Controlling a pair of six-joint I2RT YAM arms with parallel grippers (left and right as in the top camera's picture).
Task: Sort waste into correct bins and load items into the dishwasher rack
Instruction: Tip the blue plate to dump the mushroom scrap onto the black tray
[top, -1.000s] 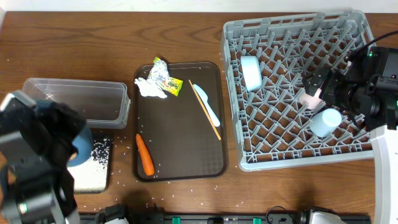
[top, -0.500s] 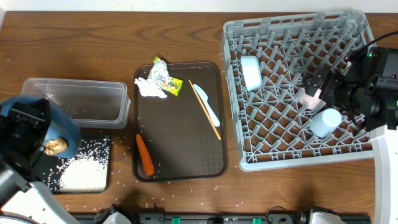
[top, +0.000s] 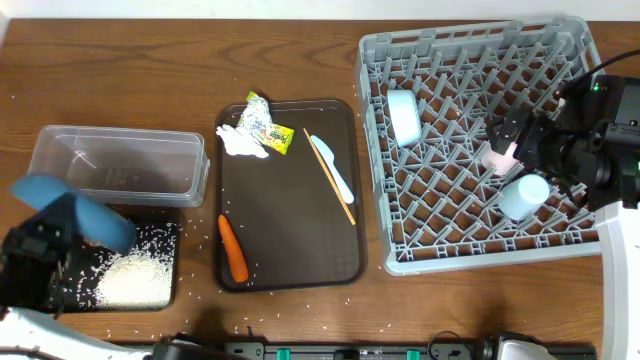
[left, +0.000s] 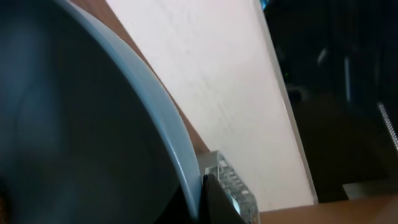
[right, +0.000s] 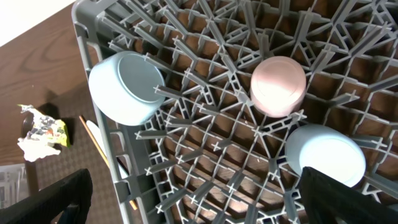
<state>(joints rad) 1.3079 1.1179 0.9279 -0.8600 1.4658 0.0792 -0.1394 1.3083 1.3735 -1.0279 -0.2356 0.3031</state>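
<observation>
**Entry: sorting/loading, both arms**

1. Left tool (top: 48, 250): clamped on the rim of the plate (top: 75, 212). Plate is steeply tilted, near edge-on from overhead, over the black tray (top: 176, 270). My read: held this way to shed scraps into that bin. Wrist view shows the dark plate face, its pale rim and one finger tip.
2. Rice (top: 130, 280): a heap on the black tray, w/ stray grains on the bench (top: 150, 60) around it.
3. Clear tub (top: 120, 160): just behind the black tray. Looks empty.
4. Right tool (right: 193, 186): jaws wide, holding nothing. It hangs over the rack (top: 470, 40), prob. parked while the left arm works.
5. In the rack: bowl (right: 124, 87) on its side among the pegs, pink cup (right: 278, 85) and blue cup (right: 324, 152) mouth-down between pegs, presumably so they drain.
6. Brown tray (top: 290, 250), mid-bench: white utensil (top: 332, 168) beside a thin stick (top: 330, 180). Carrot (top: 233, 248) lies on its left edge. Wrapper (top: 264, 122) and tissue (top: 243, 143) straddle the top-left corner. All unsorted, approx. half the job left.

**Changes vs. earlier frames**
- Half a sec. ago the plate faces up w/ a brown lump on it. Now it is tipped and no lump shows. Can't tell where it landed.
- Left arm sits lower and further left.
- Right arm, rack contents and brown-tray items: no change.
</observation>
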